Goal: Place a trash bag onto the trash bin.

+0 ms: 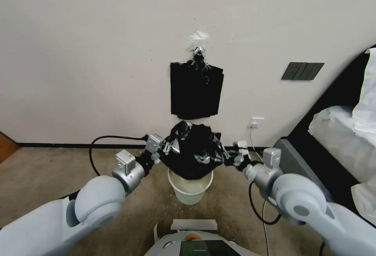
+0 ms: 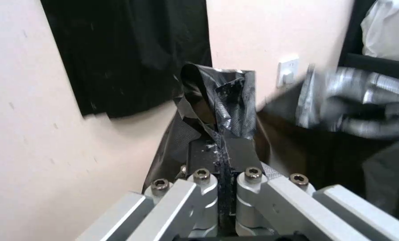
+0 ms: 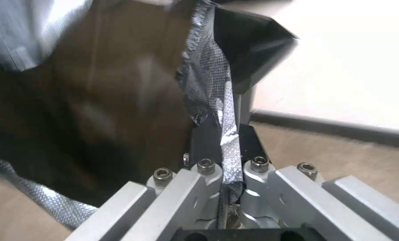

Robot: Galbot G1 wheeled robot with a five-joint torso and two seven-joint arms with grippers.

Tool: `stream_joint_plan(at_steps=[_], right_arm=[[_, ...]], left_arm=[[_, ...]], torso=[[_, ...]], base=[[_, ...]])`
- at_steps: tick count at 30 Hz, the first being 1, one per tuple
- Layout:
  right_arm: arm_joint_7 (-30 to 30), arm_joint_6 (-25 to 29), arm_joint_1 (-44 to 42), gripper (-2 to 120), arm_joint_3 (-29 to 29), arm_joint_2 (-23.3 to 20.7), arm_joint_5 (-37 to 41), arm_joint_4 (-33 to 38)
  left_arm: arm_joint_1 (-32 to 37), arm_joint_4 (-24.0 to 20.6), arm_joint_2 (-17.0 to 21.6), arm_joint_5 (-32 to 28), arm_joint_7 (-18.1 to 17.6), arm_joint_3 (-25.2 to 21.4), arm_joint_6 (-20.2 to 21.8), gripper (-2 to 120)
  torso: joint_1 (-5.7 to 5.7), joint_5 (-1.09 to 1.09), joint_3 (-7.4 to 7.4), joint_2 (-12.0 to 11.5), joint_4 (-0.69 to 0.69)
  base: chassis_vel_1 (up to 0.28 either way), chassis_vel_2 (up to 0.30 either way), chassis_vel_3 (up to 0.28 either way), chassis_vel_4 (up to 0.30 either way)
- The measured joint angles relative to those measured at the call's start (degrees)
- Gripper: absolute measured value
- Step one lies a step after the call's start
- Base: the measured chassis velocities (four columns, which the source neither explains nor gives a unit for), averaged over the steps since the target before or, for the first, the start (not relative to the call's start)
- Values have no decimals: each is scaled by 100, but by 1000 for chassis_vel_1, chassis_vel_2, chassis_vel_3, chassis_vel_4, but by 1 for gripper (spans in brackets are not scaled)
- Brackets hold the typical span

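Crinkly glossy black plastic trash bag (image 1: 194,150) stretched between left end effector (image 1: 166,147) and right end effector (image 1: 232,157), both clamped on its edges; bag hangs directly above round cream-white plastic trash bin (image 1: 190,189), bottom dipping inside rim.

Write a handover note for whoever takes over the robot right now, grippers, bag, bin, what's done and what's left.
Left gripper: shut on the trash bag, at the bag's left edge.
Right gripper: shut on the trash bag, at its right edge.
The bag is stretched between both grippers, hanging just above the trash bin, which stands on the carpet by the wall. Its bottom covers part of the bin's far rim.
The stack of bags hangs on the wall above.
Done: one bag held and spread.
Left: lower it in and fit its mouth over the rim.
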Motion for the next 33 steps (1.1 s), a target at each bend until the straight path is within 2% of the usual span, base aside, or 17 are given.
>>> stream_joint_plan(at_steps=[5,6,8,11,12,14,16,18,23,27,33], right_arm=[[3,-32,-106,0,114,-12,-81,0],[-3,-64,-247,0,73,93,-203,0],[-15,-75,-331,0,18,191,-279,0],[-48,-88,-631,0,-203,730,-430,1],[-48,-88,-631,0,-203,730,-430,1],[-77,-88,-764,0,-341,1123,-523,1],[-87,-85,-787,0,-377,1243,-545,1],[-113,-58,-814,0,-480,1562,-619,-33],[-116,-43,-823,0,-606,1851,-706,-253],[-204,3,-843,0,-837,2152,-1085,-627],[-322,127,-831,0,-1053,2404,-1599,-985]], left_arm=[[36,223,-339,126,-60,204,0,0],[109,413,-520,224,-95,271,3,0],[177,519,-611,298,-107,275,3,0],[513,875,-872,574,-104,163,-46,0],[513,875,-872,574,-104,163,-46,0],[726,1116,-1062,807,-81,95,-114,0],[793,1191,-1131,883,-79,83,-136,0],[976,1362,-1393,1069,-69,74,-179,0],[1137,1501,-1704,1168,-68,84,-183,0],[1176,1776,-2028,1263,-52,135,-192,0],[1118,2030,-2277,1354,-36,231,-218,0]], torso=[[0,-1,0,0,0],[0,-1,0,0,-1],[0,0,0,0,-1],[0,2,0,0,-1],[0,2,0,0,-1],[0,0,0,0,-1],[0,0,0,0,-1],[0,-2,0,0,0],[0,0,0,0,0],[0,0,0,0,0],[0,-1,0,0,-1]], base=[[0,0,0,0],[0,0,0,0],[0,0,0,0],[0,0,0,0],[0,0,0,0],[0,0,0,0],[0,0,0,0],[0,0,0,0],[0,0,0,0],[0,0,0,0],[0,0,0,0]])
